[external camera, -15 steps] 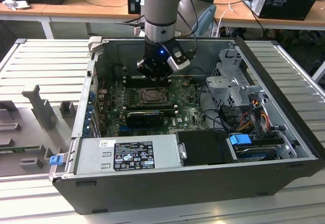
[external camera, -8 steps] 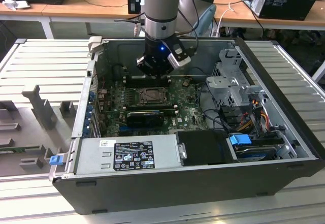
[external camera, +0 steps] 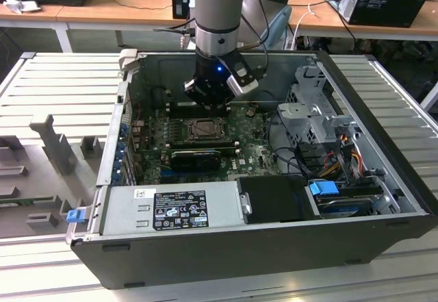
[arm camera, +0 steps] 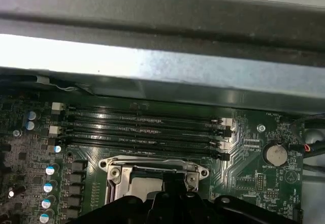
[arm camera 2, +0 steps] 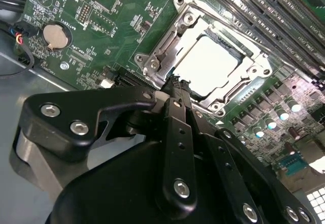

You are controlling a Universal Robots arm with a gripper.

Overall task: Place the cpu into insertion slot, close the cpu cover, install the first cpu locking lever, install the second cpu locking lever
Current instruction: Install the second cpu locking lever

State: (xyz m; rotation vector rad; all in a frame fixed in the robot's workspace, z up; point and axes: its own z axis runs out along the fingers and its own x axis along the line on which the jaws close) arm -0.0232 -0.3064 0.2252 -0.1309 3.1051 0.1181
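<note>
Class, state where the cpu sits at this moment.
The cpu lies flat in the insertion slot, framed by the cpu cover, just beyond the gripper.

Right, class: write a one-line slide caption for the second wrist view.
Gripper poised at the edge of the cpu cover, just beside the cpu on the green motherboard.

Coin battery (arm camera 2: 55,36) beside memory slots (arm camera: 142,125).

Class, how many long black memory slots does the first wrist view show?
4 memory slots, parallel in one bank between the insertion slot and the metal case wall; none appear hidden.
</note>
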